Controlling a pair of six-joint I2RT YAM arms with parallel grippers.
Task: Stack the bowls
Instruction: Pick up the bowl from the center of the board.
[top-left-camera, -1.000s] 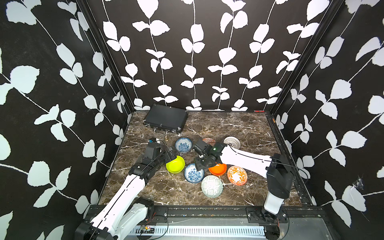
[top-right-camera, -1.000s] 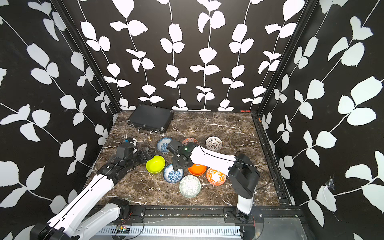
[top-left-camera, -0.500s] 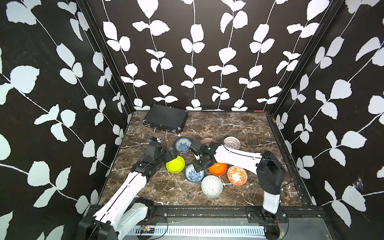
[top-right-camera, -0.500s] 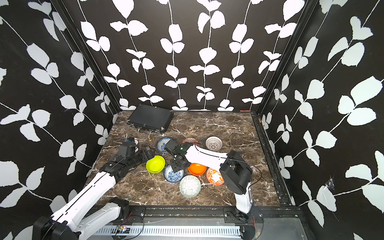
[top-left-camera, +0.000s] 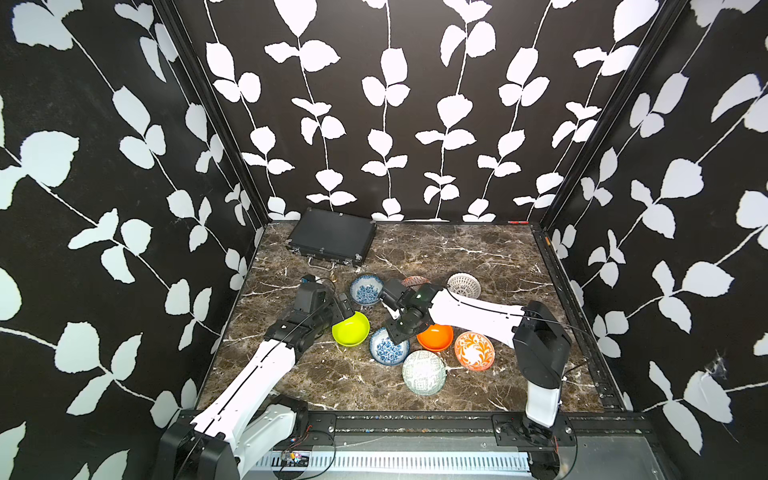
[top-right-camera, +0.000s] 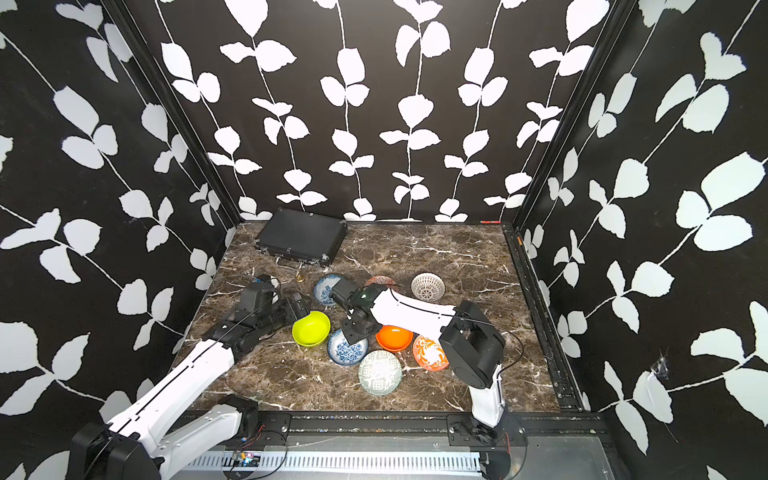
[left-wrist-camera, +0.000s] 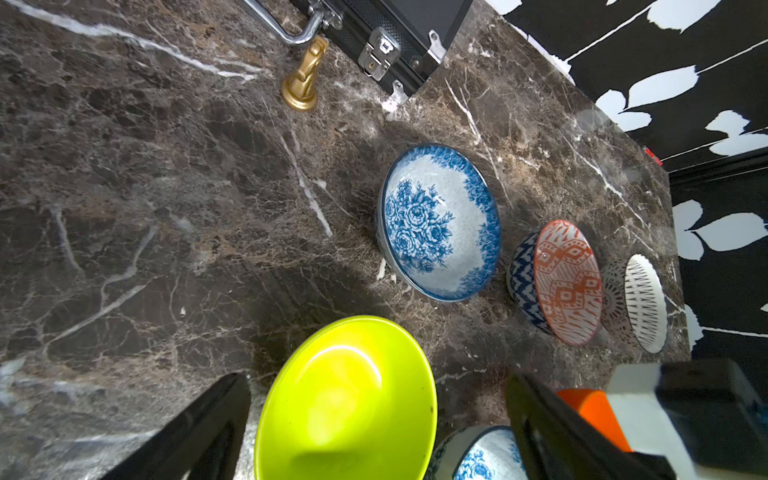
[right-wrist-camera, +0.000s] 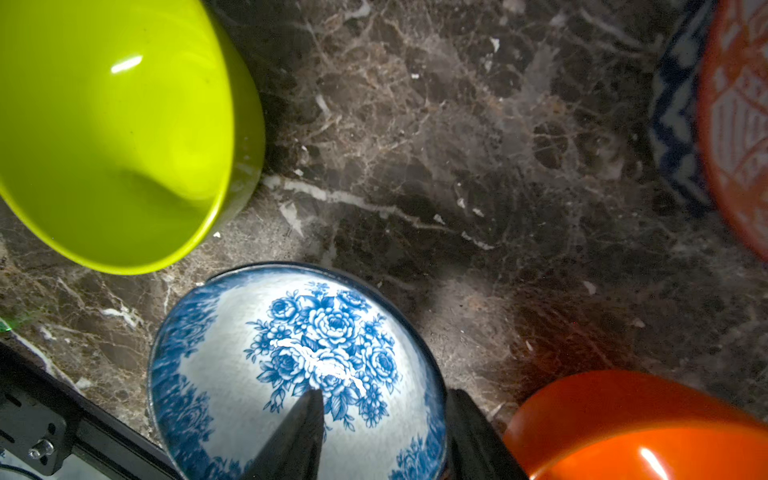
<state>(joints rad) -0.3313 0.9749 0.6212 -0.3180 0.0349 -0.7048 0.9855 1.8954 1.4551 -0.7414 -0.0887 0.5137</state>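
Bowls (top-left-camera: 388, 353), eight, each on its own, open side up, spread over the near and middle part of a brown marble surface (top-left-camera: 478, 257). At the far left corner, a flat black case (top-left-camera: 332, 241), closed, handle toward the bowls. Left arm (top-left-camera: 270, 361) stretched in from the near left. Left jaws open wide, with the lime bowl (top-left-camera: 351, 329) between the two fingers (left-wrist-camera: 199, 428) in the left wrist view; touching or not, cannot tell. Right arm (top-left-camera: 478, 311) reaching across from the near right, passing over part of the plain orange bowl (top-left-camera: 435, 337). Right jaws partly open astride the rim of the near blue floral bowl (right-wrist-camera: 291, 365), one finger inside, one outside, a gap visible, not clamped. Just beside that bowl, the lime bowl to its left, the plain orange bowl to its right and the pale green patterned bowl (top-left-camera: 424, 372) toward the front. Orange-and-white swirl bowl (top-left-camera: 474, 351) just right of the plain orange bowl. Farther back, in a row, the second blue floral bowl (top-left-camera: 366, 289), an orange-and-white diamond bowl (left-wrist-camera: 565, 282) partly hidden behind the right arm in both top views, and a white lattice bowl (top-left-camera: 464, 284). Smallest of all, a gold chess piece (left-wrist-camera: 301, 79), upright, just beside the case handle.
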